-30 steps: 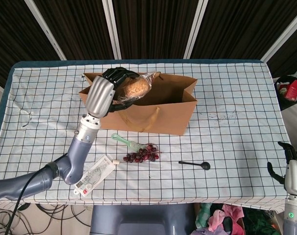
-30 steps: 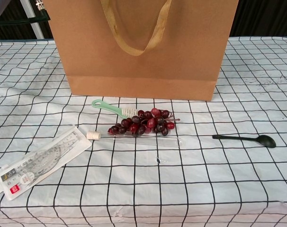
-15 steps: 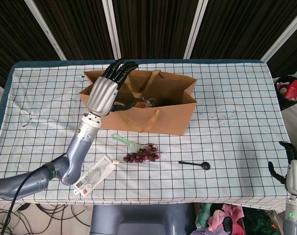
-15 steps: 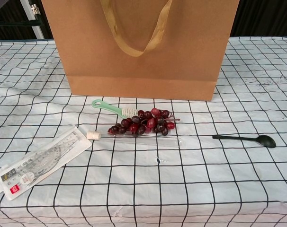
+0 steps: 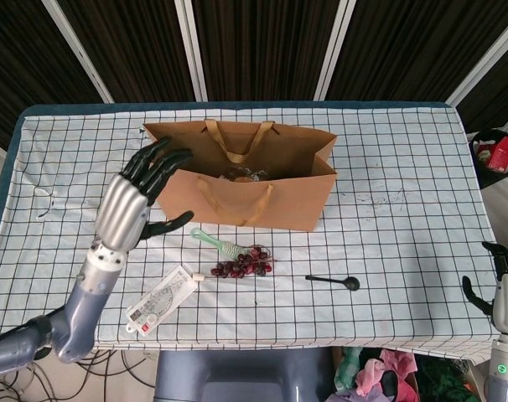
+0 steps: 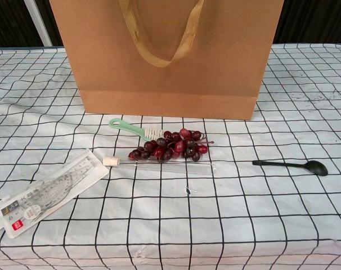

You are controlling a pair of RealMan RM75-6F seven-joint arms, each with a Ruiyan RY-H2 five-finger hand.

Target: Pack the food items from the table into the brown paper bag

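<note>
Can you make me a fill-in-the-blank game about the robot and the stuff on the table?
1. The left hand is open and holds ____.
2. The bunch of grapes lies on the table in front of the brown paper ____.
3. The spoon to the right of the grapes is ____ in colour.
4. The small brush touching the grapes has a ____ handle.

Missing words: nothing; bag; black; green

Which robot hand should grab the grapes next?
Probably the left hand: it is open, empty and near the grapes. The right hand sits far off at the table's right edge.
</note>
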